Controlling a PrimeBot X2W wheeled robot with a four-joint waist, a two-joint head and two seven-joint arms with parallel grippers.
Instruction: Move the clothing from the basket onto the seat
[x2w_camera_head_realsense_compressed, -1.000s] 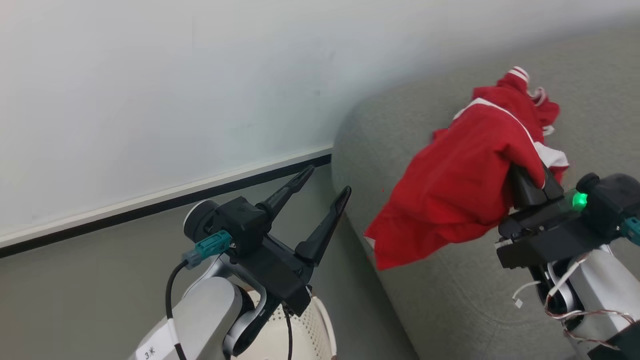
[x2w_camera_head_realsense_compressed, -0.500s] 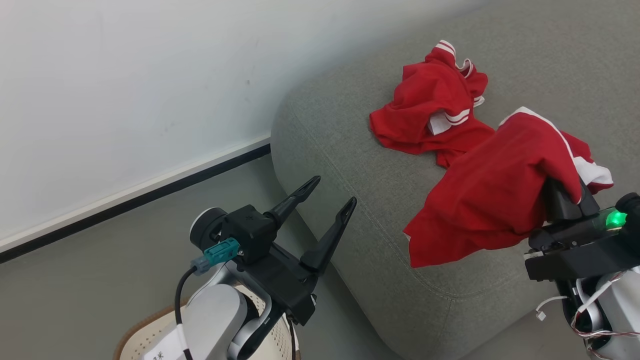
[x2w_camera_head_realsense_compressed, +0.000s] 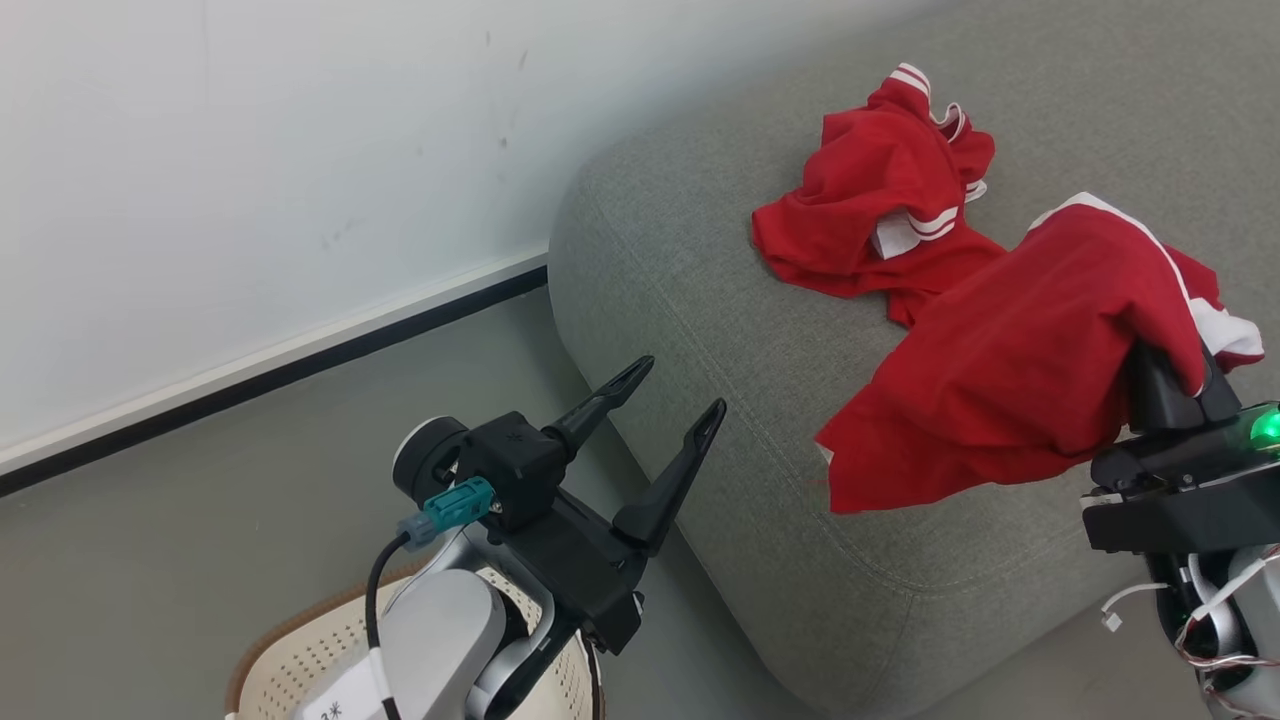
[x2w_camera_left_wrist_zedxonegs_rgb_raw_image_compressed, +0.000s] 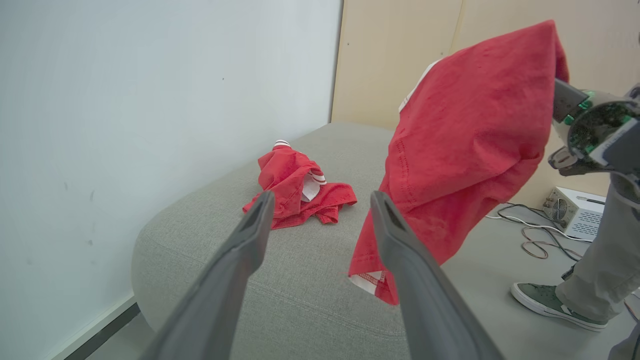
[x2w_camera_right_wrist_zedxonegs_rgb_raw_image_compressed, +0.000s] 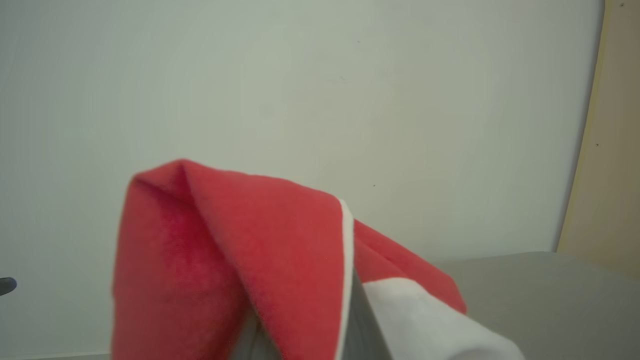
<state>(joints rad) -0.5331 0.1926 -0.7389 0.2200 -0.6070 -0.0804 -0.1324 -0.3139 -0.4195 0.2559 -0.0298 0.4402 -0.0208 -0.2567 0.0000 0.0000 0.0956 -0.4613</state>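
Observation:
A crumpled red garment with white striped trim (x2w_camera_head_realsense_compressed: 880, 200) (x2w_camera_left_wrist_zedxonegs_rgb_raw_image_compressed: 295, 187) lies on the grey sofa seat (x2w_camera_head_realsense_compressed: 720, 330) (x2w_camera_left_wrist_zedxonegs_rgb_raw_image_compressed: 300, 300). A second red garment (x2w_camera_head_realsense_compressed: 1020, 360) (x2w_camera_left_wrist_zedxonegs_rgb_raw_image_compressed: 465, 145) (x2w_camera_right_wrist_zedxonegs_rgb_raw_image_compressed: 240, 260) hangs above the seat's front part, draped over my right gripper (x2w_camera_head_realsense_compressed: 1165, 375), which is shut on it with its fingertips hidden under the cloth. My left gripper (x2w_camera_head_realsense_compressed: 675, 390) (x2w_camera_left_wrist_zedxonegs_rgb_raw_image_compressed: 320, 200) stands open and holds nothing, off the sofa's left corner, above the cream perforated basket (x2w_camera_head_realsense_compressed: 300, 650).
A white wall with a dark baseboard (x2w_camera_head_realsense_compressed: 300, 360) runs behind the sofa. In the left wrist view a person's leg and green shoe (x2w_camera_left_wrist_zedxonegs_rgb_raw_image_compressed: 550, 300) stand on the floor at the right, near cables and a white box (x2w_camera_left_wrist_zedxonegs_rgb_raw_image_compressed: 575, 210).
The head camera has swung, bringing the whole sofa corner and the lying garment into view. My right gripper still holds the red garment over the seat. The left gripper stays open.

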